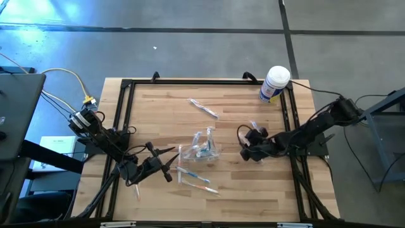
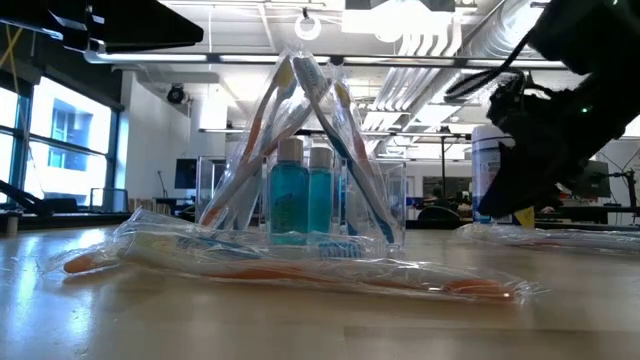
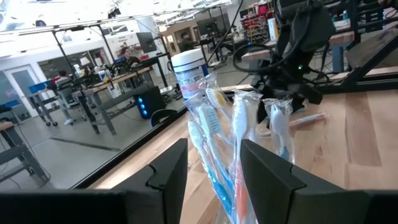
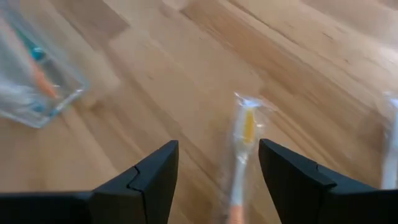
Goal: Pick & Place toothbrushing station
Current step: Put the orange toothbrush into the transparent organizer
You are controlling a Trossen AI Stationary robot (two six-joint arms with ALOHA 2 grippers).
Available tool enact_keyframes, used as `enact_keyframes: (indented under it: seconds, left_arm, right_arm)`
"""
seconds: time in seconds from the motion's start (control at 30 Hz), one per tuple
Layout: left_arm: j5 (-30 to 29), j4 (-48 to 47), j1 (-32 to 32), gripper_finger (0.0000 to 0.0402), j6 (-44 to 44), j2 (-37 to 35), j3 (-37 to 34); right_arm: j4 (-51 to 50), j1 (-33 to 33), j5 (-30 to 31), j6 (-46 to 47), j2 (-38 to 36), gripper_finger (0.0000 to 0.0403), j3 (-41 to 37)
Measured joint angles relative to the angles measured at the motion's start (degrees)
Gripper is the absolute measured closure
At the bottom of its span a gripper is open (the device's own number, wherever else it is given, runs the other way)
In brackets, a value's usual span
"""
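The toothbrushing station [image 1: 204, 147] is a clear holder standing mid-table, with two blue bottles [image 2: 300, 195] and wrapped toothbrushes leaning upright in it. My left gripper [image 1: 172, 159] points level at its left side and is open. In the left wrist view those wrapped toothbrushes [image 3: 231, 143] rise in the gap between its fingers [image 3: 214, 149]. My right gripper [image 1: 243, 151] hangs open to the right of the station, slanting down. A wrapped toothbrush [image 4: 244, 146] lies on the wood below its gap [image 4: 217, 149]; the station [image 4: 34, 81] shows off to one side. My left gripper has the station's wrapped toothbrushes [image 3: 236, 186] showing in the gap between its two fingers, which come in level from the table's left. Whether a finger touches them cannot be told, since the fingers hide the lower part.
A white canister with a blue label [image 1: 274, 83] stands at the far right corner. Loose wrapped toothbrushes lie on the wood: one toward the far side [image 1: 204, 109], two near the front [image 1: 197, 179]. A black frame [image 1: 123, 114] runs round the table.
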Motion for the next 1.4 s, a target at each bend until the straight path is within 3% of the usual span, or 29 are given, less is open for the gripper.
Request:
enact_keyframes:
  seconds: [0.43,0.83,1.0,1.2,1.4]
  left_arm:
    - [0.1,-0.4,0.6,0.0258,-0.2,0.0,0.0]
    - [0.5,-0.4,0.6,0.0258,-0.2,0.0,0.0]
    - [0.4,-0.4,0.6,0.0258,-0.2,0.0,0.0]
    - [0.4,-1.2,0.6,0.0258,-0.2,0.0,0.0]
    - [0.4,-1.3,0.6,0.0258,-0.1,0.0,0.0]
  right_arm:
    - [-2.7,-1.7,-3.0,2.4,0.1,0.0188,0.0]
    - [-1.3,-3.9,-3.5,4.3,8.0,0.0195,0.3]
    - [-0.3,-4.6,-3.2,1.1,8.1,0.0254,0.2]
    - [3.0,-4.6,-3.8,-6.2,8.2,0.0379,0.1]
    - [6.9,-4.6,-4.9,-12.2,8.1,0.0395,0.6]
